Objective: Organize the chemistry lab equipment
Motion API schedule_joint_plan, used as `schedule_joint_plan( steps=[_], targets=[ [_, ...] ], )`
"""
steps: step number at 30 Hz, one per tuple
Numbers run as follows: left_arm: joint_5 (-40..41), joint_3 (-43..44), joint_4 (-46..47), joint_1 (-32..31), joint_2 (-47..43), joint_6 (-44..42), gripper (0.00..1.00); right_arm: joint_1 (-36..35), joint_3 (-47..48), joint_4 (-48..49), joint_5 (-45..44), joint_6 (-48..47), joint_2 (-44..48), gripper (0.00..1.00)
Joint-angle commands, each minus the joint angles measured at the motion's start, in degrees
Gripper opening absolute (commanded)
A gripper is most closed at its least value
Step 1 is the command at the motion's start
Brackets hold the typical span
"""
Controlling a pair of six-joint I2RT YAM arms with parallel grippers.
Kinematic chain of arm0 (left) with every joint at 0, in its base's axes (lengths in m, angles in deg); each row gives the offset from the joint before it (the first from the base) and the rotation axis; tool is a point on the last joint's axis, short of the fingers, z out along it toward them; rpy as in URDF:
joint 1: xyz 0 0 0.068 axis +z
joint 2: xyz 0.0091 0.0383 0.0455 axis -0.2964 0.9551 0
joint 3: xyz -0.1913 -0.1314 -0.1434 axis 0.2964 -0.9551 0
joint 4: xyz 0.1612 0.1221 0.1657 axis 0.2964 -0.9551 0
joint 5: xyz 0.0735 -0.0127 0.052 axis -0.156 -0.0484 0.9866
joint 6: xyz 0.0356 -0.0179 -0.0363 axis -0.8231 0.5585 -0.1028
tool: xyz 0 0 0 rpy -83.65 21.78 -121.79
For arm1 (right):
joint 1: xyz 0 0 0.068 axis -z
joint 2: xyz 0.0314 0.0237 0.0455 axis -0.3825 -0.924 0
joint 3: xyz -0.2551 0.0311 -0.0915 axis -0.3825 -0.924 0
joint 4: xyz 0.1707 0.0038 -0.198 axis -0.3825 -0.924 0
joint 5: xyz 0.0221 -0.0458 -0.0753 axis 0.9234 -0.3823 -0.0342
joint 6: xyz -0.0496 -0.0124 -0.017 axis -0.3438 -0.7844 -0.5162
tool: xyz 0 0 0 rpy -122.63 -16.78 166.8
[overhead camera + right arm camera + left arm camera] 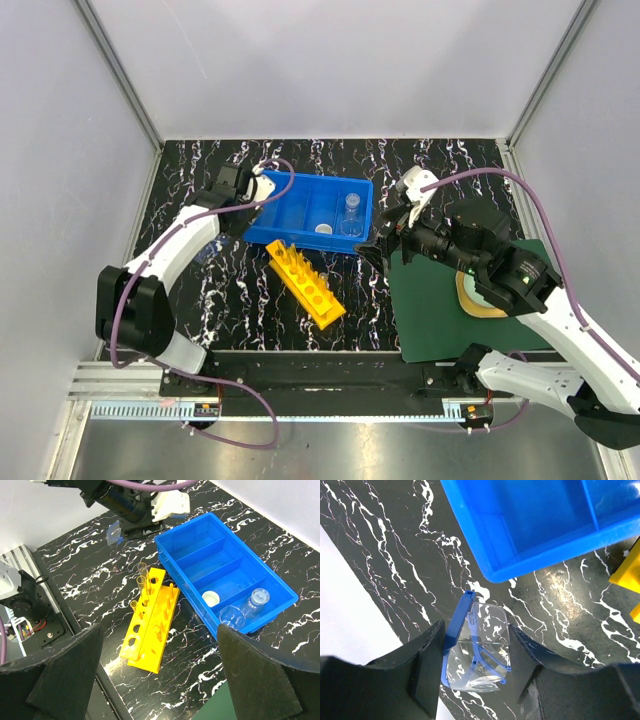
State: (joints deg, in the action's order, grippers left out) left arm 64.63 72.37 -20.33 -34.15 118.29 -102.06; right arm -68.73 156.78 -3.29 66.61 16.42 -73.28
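Left gripper (476,632) sits just left of the blue bin's (290,238) near-left corner. Its fingers (427,665) are about half spread, and a pair of safety goggles (485,655) fills the gap, blue temple against one pad and lens edge against the other. I read that as a grip across the short way of the frame, probably the only span the jaws can bracket. I can't tell from any view whether the goggles are off the tabletop (385,565).

Right gripper (160,645) is wide open with nothing in it. It hovers off the bin's right end, near the far-left corner of the dark green mat (430,320). My guess is it's held back so the left arm has the bin to itself, and so its camera sees the whole layout.

Bin: white round piece (211,598) in one compartment, beaker (231,616) and small glass flask (255,602) in the right-end one. The left compartments show bare blue. That looks like sorting by kind, so I'd put the goggles in a free left slot, the shortest reach.

Yellow rack (150,625) lies diagonally just near of the bin. Three clear tubes (142,572) stand in holes at its far-left end, and upright they can't roll.

Labels: no brand or writing legible on anything. The orange tags (205,402) on the arm bases are too small to read.
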Motion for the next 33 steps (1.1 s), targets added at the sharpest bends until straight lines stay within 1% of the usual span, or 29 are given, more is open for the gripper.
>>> schedule_joint_plan(
  steps=[1,2,4,5,8,13,19,22,26,29,30,33],
  targets=[
    [-1.2,8.0,-3.2,-0.1,1.5,4.4,0.15,-0.3,0.7,1.1,0.8,0.5,-0.1,1.00],
    [-1.4,11.2,-3.9,-0.1,1.9,5.0,0.17,-0.3,0.5,0.9,0.7,0.6,-0.4,1.00],
    [-1.8,14.7,-5.5,-0.1,3.2,8.2,0.18,-0.3,0.5,0.9,0.7,0.6,-0.7,1.00],
    [-2.4,18.2,-6.1,-0.2,3.7,9.1,0.18,-0.3,0.5,0.9,0.8,0.7,-1.1,1.00],
    [-3.8,23.5,-8.8,-0.2,5.6,11.6,0.18,-0.3,0.4,0.8,0.9,0.6,-2.1,1.00],
    [-4.7,28.9,-10.7,-0.2,7.9,17.7,0.24,-0.4,0.1,1.4,1.6,2.4,-3.8,1.00],
    [-8.0,41.5,-16.2,-0.2,14.4,22.9,0.24,-0.5,-0.3,2.7,2.9,4.2,-5.6,1.00],
    [-8.9,45.3,-17.9,-0.2,17.5,24.3,0.23,-0.7,-0.7,2.6,1.8,4.6,-6.3,1.00],
    [-11.3,48.6,-17.9,-0.2,21.0,25.8,0.25,-0.9,-1.6,1.8,-0.2,4.4,-6.9,1.00],
    [-10.2,51.4,-18.0,-0.2,23.5,26.5,0.26,-1.0,-2.4,1.7,-0.9,4.9,-7.2,1.00],
    [-10.2,52.1,-18.0,-0.3,24.2,28.1,0.26,-1.0,-2.7,1.8,-0.9,4.9,-7.2,1.00],
    [-10.7,54.2,-17.8,-0.2,26.9,29.1,0.26,-1.1,-4.0,2.2,-1.6,5.7,-7.2,1.00]
  ],
)
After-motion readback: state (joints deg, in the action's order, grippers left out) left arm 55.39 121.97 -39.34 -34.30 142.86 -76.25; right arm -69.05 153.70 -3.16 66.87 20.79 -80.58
